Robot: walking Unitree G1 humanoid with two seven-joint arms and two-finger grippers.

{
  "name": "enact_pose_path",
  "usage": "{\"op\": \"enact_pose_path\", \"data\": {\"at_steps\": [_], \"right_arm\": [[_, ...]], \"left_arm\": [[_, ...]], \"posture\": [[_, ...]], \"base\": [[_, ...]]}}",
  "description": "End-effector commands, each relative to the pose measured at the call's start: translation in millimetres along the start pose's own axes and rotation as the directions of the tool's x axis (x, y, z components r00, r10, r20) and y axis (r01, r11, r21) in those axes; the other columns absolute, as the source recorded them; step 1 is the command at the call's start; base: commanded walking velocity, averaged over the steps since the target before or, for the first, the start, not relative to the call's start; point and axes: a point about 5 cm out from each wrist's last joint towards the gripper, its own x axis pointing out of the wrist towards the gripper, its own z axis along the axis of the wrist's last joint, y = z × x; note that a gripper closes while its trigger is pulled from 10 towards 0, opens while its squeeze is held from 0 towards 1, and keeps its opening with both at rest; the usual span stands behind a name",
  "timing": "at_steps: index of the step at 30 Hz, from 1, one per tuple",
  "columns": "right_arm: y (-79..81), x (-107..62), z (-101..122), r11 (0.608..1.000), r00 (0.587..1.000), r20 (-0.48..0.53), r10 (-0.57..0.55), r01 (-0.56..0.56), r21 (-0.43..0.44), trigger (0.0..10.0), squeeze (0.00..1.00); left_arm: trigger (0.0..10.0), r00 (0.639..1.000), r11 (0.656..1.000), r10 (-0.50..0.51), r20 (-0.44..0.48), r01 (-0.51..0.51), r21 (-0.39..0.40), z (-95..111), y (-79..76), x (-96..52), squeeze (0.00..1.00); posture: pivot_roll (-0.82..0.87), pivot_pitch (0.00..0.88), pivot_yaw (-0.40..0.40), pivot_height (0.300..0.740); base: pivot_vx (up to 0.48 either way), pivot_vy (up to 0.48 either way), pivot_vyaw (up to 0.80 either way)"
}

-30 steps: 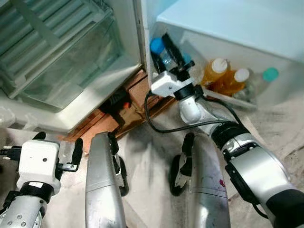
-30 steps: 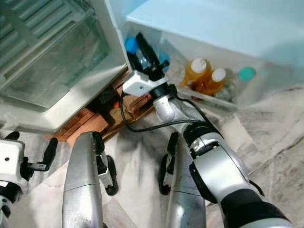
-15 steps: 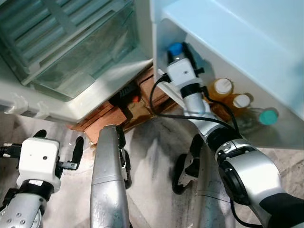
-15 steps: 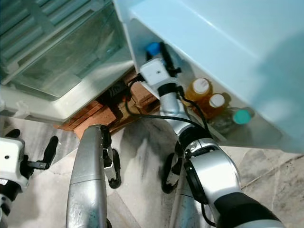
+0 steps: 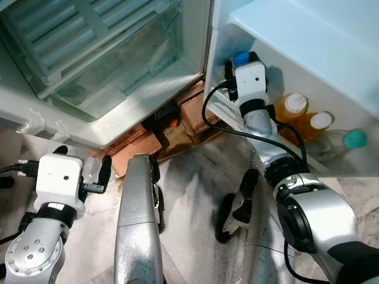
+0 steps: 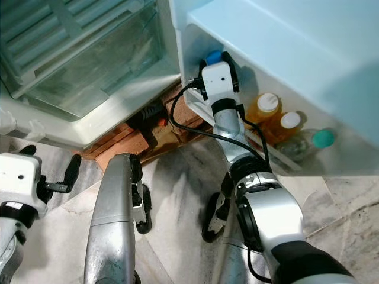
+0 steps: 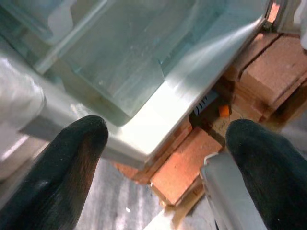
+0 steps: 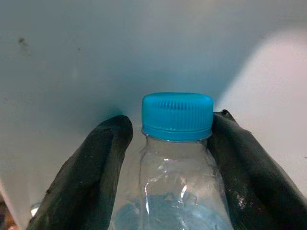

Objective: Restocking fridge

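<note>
Water bottle, blue cap, clear plastic, part-filled: sat between the right jaws, which were open around its neck and shoulder, inside the fridge door shelf. Judged light but sloshing, thin-walled and slippery; a hold just under the cap ring seemed safest. Beside the jaws, further along the shelf: two orange bottles and a teal-capped bottle. Left jaws spread wide, empty, facing the crisper drawer. Versus 1.0 s earlier: right arm reached deeper into the shelf, bottle more upright; camera view shifted.
</note>
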Motion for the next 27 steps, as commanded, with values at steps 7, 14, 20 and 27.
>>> {"op": "enact_pose_path", "data": {"at_steps": [7,14,20,27], "right_arm": [[-5.2,7.4,7.2,0.991,0.997,0.024,0.071,-0.068,-0.116,10.0,1.00],[-17.3,7.8,4.4,0.988,0.998,0.005,0.064,-0.063,-0.141,10.0,1.00],[-23.3,6.9,-0.8,0.987,0.996,-0.043,0.081,-0.086,-0.133,10.0,1.00],[-26.8,-3.7,-12.0,0.989,0.991,-0.079,0.107,-0.114,-0.091,10.0,1.00]], "left_arm": [[10.0,1.000,1.000,0.008,0.003,-0.008,0.003,-9.1,-1.8,18.8,0.00],[10.0,0.998,1.000,0.018,0.056,-0.018,0.005,-8.1,-0.9,37.9,0.00],[10.0,0.996,1.000,0.010,0.088,-0.010,0.003,-8.9,-4.0,53.4,0.00],[10.0,0.995,1.000,0.007,0.101,-0.006,-0.010,-14.0,-8.0,65.4,0.00]], "posture": [[0.27,0.400,0.032,0.558],[0.24,0.320,0.034,0.558],[0.21,0.248,0.048,0.558],[0.16,0.201,0.063,0.558]], "base": [[0.000,0.000,0.00],[0.000,0.000,0.00],[0.000,0.000,0.00],[0.000,0.000,0.00]]}}
